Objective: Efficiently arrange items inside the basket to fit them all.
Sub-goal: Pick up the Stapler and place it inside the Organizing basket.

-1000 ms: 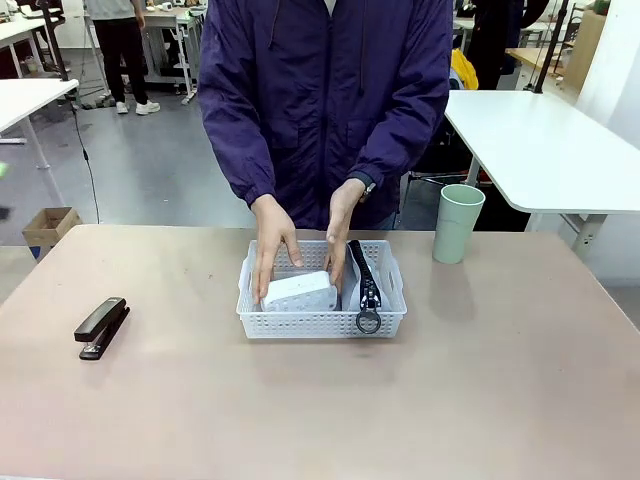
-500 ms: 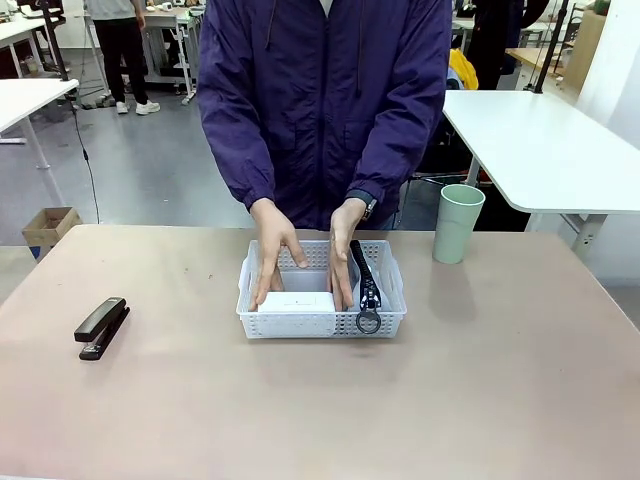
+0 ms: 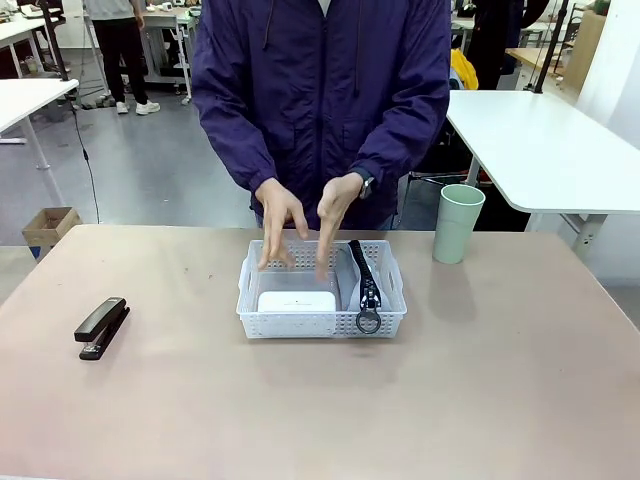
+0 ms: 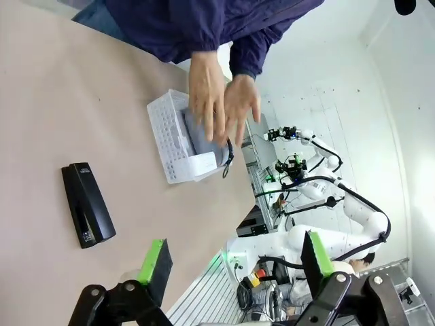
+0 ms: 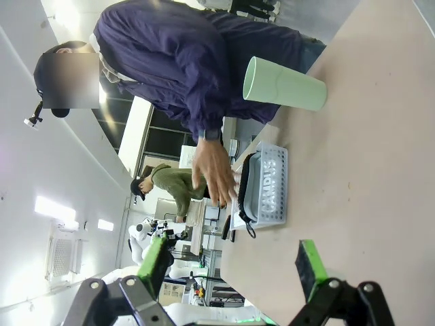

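Note:
The white lattice basket (image 3: 390, 290) (image 4: 163, 129) (image 5: 272, 183) stands mid-table in front of the person. Inside it the white box (image 3: 296, 301) lies flat at the near left. The grey pouch, with its black zip strap and ring (image 3: 367, 290), lies along the right side. Both of the person's hands (image 3: 300, 215) hover just above the basket, fingers spread. The black stapler (image 3: 101, 327) (image 4: 87, 212) lies on the table far left. The pale green cup (image 3: 457, 223) (image 5: 284, 85) stands upright at the right rear. My left gripper (image 4: 234, 261) and right gripper (image 5: 234, 261) are open, held high and empty.
The brown table (image 3: 320, 410) has free room all around the basket. White tables (image 3: 540, 140) stand behind at right and left, and a cardboard box (image 3: 48, 226) sits on the floor at the left.
The person laid the white box flat in the basket's left part, then lifted both hands off it to just above the basket. Stapler and cup stayed put.

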Tool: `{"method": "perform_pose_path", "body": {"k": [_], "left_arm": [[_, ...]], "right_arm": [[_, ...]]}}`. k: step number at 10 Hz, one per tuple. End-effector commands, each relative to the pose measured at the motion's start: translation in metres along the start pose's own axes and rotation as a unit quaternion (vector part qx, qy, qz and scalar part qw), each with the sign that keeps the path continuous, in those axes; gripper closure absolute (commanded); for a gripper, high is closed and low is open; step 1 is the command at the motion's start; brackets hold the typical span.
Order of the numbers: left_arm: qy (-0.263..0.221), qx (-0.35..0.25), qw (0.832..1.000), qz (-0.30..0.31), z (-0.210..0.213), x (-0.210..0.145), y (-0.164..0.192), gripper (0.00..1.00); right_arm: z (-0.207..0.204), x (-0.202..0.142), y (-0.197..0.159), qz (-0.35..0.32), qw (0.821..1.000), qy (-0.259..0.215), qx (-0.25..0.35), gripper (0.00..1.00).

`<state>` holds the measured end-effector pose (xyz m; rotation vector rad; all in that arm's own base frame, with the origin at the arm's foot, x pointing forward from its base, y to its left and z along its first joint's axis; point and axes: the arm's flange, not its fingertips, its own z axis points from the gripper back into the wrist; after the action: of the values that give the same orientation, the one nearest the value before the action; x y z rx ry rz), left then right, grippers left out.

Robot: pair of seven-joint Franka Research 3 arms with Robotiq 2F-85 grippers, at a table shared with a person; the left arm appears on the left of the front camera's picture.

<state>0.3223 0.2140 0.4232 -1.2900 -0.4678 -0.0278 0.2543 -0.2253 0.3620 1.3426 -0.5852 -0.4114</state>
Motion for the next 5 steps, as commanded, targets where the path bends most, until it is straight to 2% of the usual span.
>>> {"method": "perform_pose_path", "body": {"k": [1,5], "left_arm": [[0.005,-0.004,1.000,-0.003,-0.0023,-0.0044,0.0003,0.00],[0.005,-0.004,1.000,-0.003,-0.0023,-0.0044,0.0003,0.00]], "right_arm": [[-0.0013,0.0005,0.0017,0.009,1.000,-0.006,0.008,0.00],[-0.0013,0.0005,0.0017,0.009,1.000,-0.006,0.008,0.00]]}}
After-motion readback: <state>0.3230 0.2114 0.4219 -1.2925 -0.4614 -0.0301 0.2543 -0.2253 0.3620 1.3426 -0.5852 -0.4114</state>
